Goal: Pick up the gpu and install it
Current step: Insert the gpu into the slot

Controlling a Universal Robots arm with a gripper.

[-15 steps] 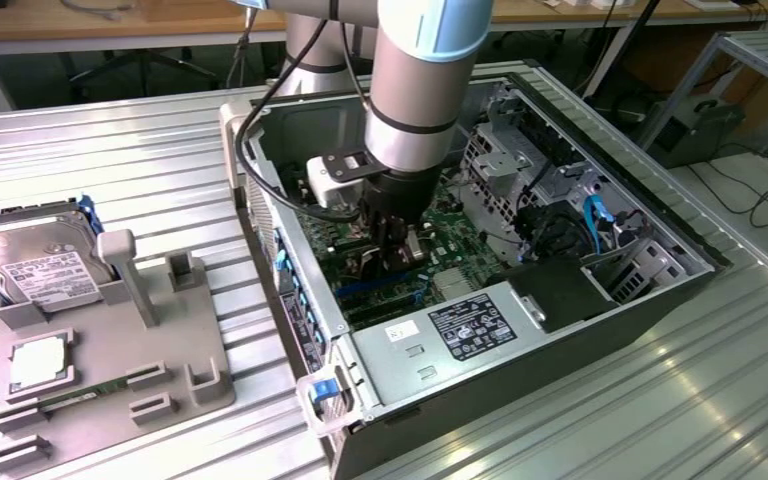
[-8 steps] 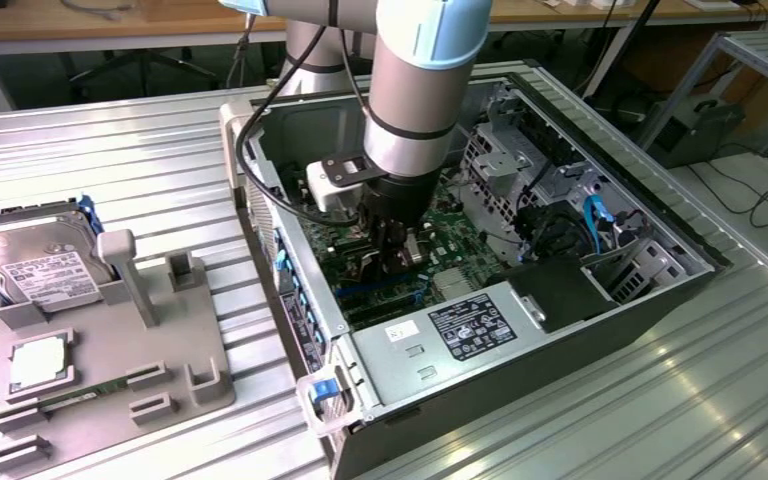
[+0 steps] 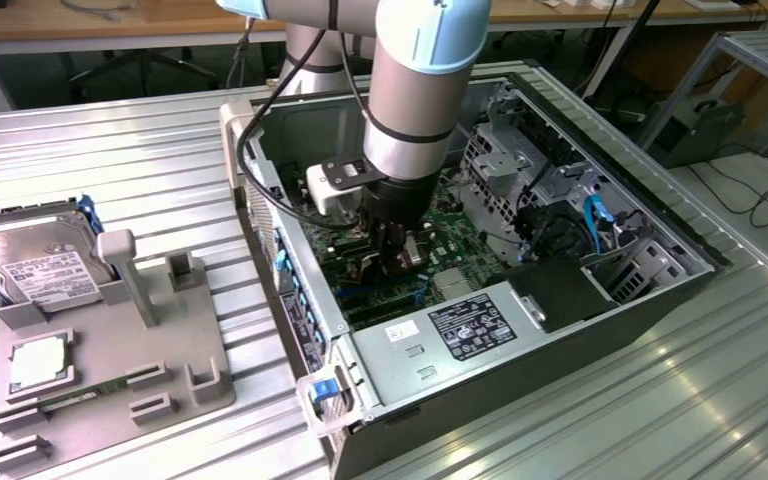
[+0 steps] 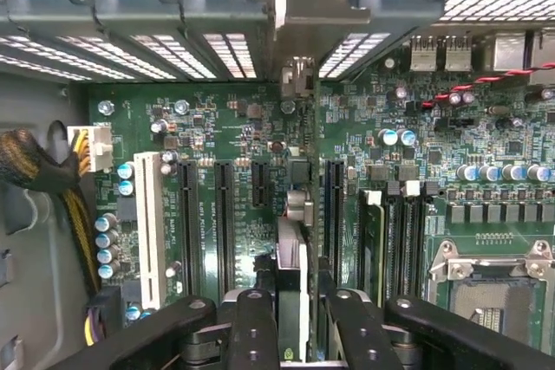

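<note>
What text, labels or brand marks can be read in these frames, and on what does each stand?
None reads clearly.
Hard drive white label: print too small to read.
Power supply black-and-white sticker: print too blurred to read.
Motherboard white lettering between the expansion slots: too small to read.
White-labelled part on the grey tray: nothing legible.
</note>
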